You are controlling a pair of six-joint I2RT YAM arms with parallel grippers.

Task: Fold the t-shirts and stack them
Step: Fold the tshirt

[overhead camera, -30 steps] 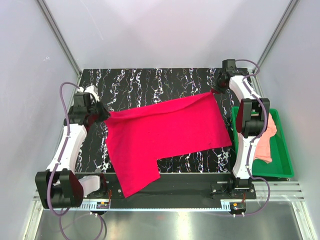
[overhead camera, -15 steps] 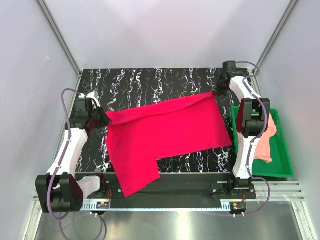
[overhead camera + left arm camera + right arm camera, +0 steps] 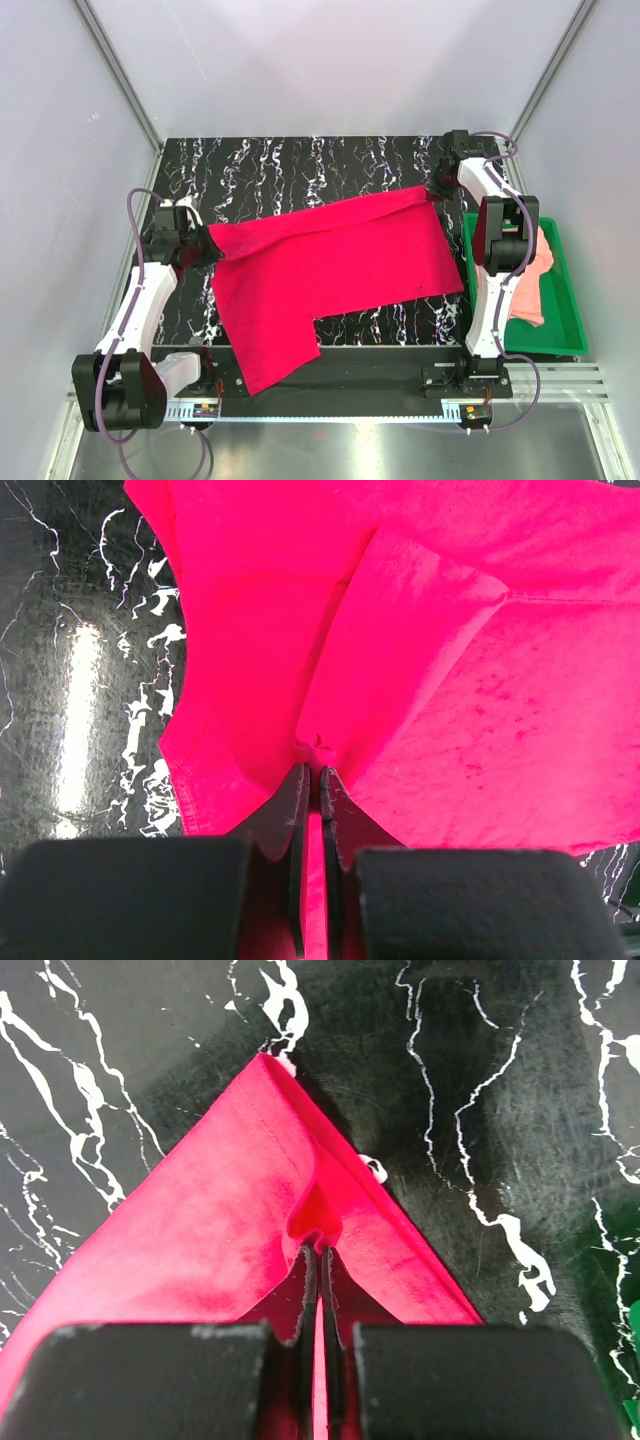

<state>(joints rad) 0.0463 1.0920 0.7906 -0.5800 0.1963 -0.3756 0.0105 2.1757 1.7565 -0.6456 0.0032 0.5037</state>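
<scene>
A large crimson-red t-shirt [image 3: 330,265] lies spread across the black marbled table, one part hanging over the near edge. My left gripper [image 3: 206,249] is shut on its left corner; the left wrist view shows the cloth [image 3: 420,660] pinched between the closed jaws [image 3: 313,772]. My right gripper [image 3: 437,188] is shut on the far right corner, seen as a red point [image 3: 280,1180] in the right wrist view with the jaws [image 3: 320,1250] closed on it. A pale salmon-pink t-shirt [image 3: 530,285] lies in the tray at the right.
A green plastic tray [image 3: 572,315] stands off the table's right edge beside the right arm. The black marbled table top [image 3: 290,170] shows beyond the shirt. White walls with metal posts close in the back and sides.
My left gripper has drawn the shirt's left corner a little nearer and leftward, and the right has carried its corner slightly nearer, so the top edge looks stretched straighter.
</scene>
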